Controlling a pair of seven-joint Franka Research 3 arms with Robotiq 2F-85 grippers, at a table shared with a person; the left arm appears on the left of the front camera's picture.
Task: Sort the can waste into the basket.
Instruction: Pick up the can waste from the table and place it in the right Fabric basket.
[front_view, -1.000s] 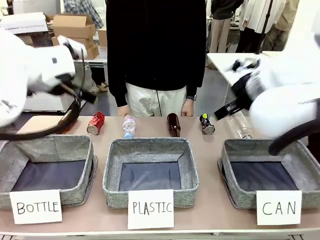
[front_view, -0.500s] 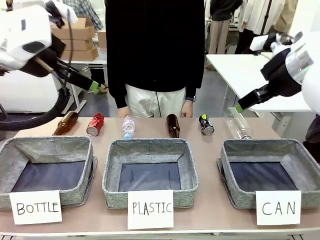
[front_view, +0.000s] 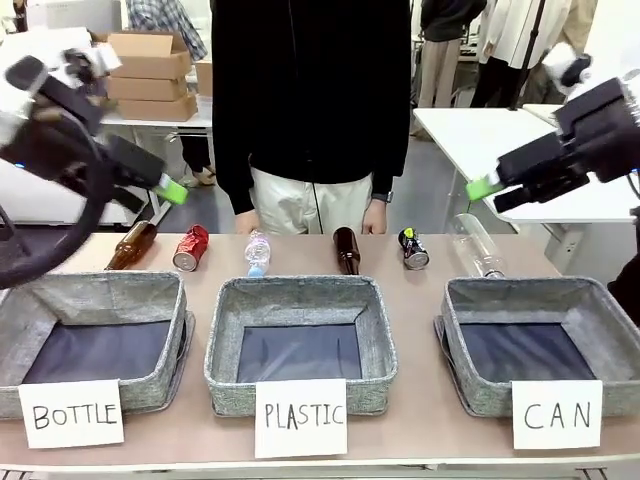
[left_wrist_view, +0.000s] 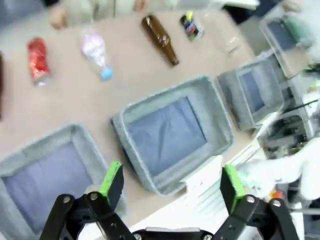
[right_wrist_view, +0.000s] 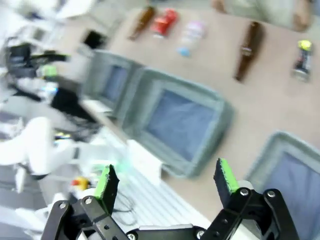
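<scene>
A shiny red can (front_view: 190, 247) lies on its side at the table's far left; it also appears in both wrist views (left_wrist_view: 38, 60) (right_wrist_view: 165, 21). A dark can (front_view: 414, 247) with yellow-green marks lies second from the right in the row (left_wrist_view: 190, 26) (right_wrist_view: 301, 60). The grey basket (front_view: 455, 335) behind the "CAN" sign (front_view: 558, 414) stands at the front right with nothing in it (left_wrist_view: 231, 100) (right_wrist_view: 272, 140). My left gripper (front_view: 170, 190) (left_wrist_view: 172, 182) hangs open high over the left side. My right gripper (front_view: 484, 188) (right_wrist_view: 167, 182) is open high over the right side. Neither one holds anything.
Two brown bottles (front_view: 130, 245) (front_view: 346, 250) and two clear plastic bottles (front_view: 258, 252) (front_view: 476, 245) lie in the same far row. Baskets signed "BOTTLE" (front_view: 170, 330) and "PLASTIC" (front_view: 225, 340) stand left and centre. A person stands at the far edge, hands (front_view: 375, 215) by the table.
Both arms have swung up and toward the camera; their grippers now hang higher and farther out to each side. The cans, bottles and baskets have not moved.
</scene>
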